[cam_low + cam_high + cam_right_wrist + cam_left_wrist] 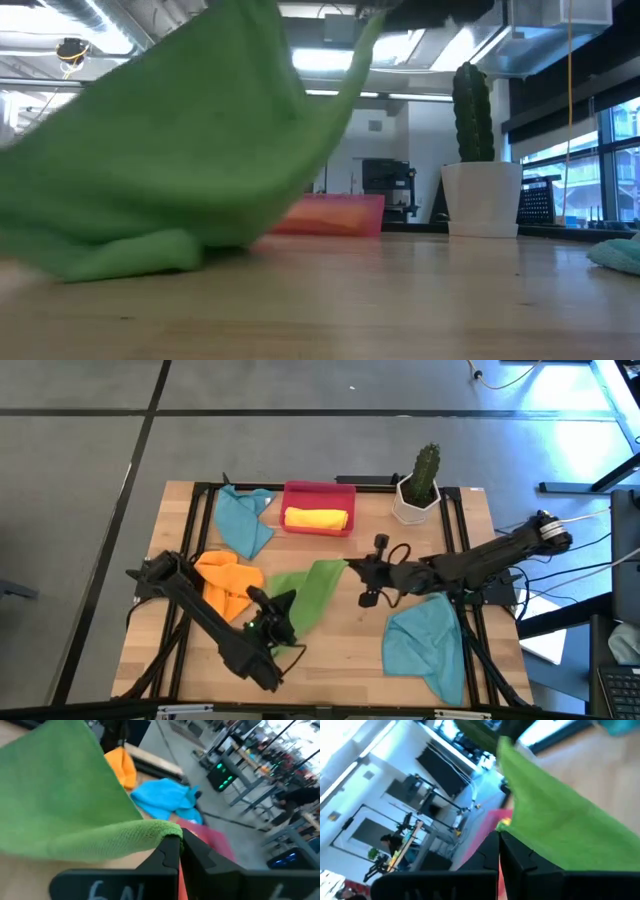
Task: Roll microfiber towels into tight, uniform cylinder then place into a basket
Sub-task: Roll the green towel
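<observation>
A green towel (316,588) is stretched between my two grippers in the middle of the table. My left gripper (283,603) is shut on its near-left end, and my right gripper (350,565) is shut on its far-right corner. In the low view the green towel (180,150) is raised, and its lower fold (125,258) rests on the table. The red basket (318,490) stands at the far edge with a rolled yellow towel (317,518) lying in it. My left gripper pinches the green towel's edge (514,831) between its two shut fingers (517,857). The cloth spreads away from the fingers, raised off the table there. One layer or several, I cannot tell. My right gripper pinches a corner of the green towel (169,829) between its two shut fingers (167,855), coming roughly level from the table's right. The hemmed edge folds over at the fingertips. The corner (368,28) is lifted high, and the cloth slopes down from it toward the table.
An orange towel (226,582) lies crumpled at the left beside my left arm. One teal towel (243,520) lies at the far left, another (428,645) at the near right. A white cactus pot (418,500) stands right of the basket.
</observation>
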